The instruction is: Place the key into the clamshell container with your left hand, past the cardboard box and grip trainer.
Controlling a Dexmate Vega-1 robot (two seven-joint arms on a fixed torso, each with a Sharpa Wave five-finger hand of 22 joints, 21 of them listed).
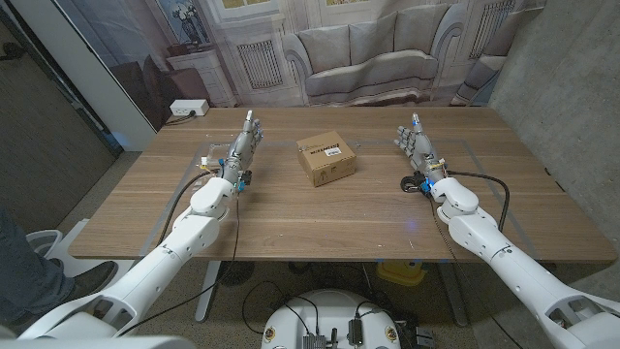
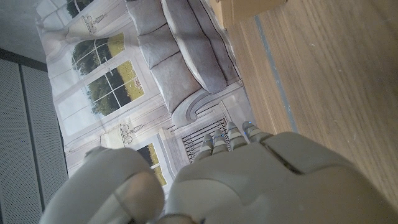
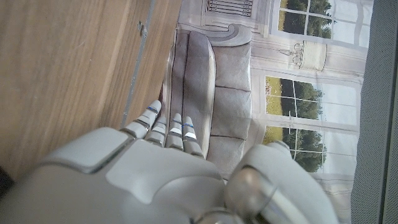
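Cardboard box: head view whole, left wrist corner | left hand, right hand fingers straight, empty

The head view looks down from above and behind both arms, over the whole wooden desk toward a printed backdrop of a sofa and windows, with the cardboard box near the middle. The left wrist view sits close behind the left hand, turned, facing along its palm toward the same backdrop, with desk and a corner of the box. The right wrist view sits as close behind the right hand, sharing desk and backdrop.
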